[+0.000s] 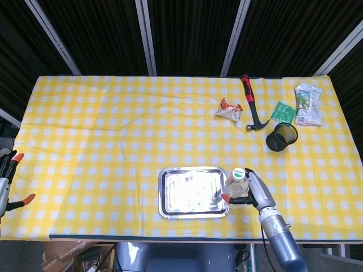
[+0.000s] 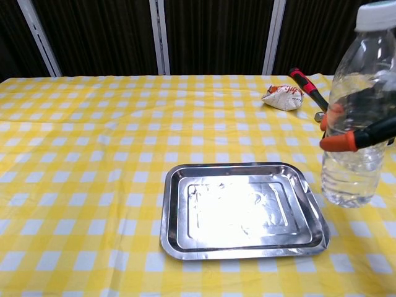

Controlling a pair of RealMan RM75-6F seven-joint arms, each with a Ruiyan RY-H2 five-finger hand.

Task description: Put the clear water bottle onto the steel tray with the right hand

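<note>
The tabletop (image 1: pixel 113 130), covered in a yellow and white checked cloth, fills most of both views. Near its front edge lies the steel tray (image 1: pixel 165 195), a shallow rectangular pan with a shiny bare bottom and rounded corners. Just beside the tray's right edge is the clear water bottle (image 2: pixel 357 124), upright, with a white cap and water in its lower part; in the chest view its base hangs in the air above the cloth next to the tray rim, not on the tray. The right robot hand (image 1: pixel 249 191) grasps this bottle around its middle, with orange-tipped fingers (image 2: pixel 337 142) wrapped across the front of the clear wall. The left robot hand (image 1: pixel 7 181) shows only at the far left edge of the head view, off the tabletop, holding nothing, its orange-tipped fingers spread apart. Toward the far right of the tabletop lies a hammer (image 1: pixel 252 109) with a red and black handle, and just left of it a crumpled snack wrapper (image 1: pixel 229 109). Near the hammer's head stands a black mesh cup (image 1: pixel 281 136). Beyond that, by the right back corner, are a small green packet (image 1: pixel 283 111) and a pale printed pouch (image 1: pixel 308 103), touching each other.
</note>
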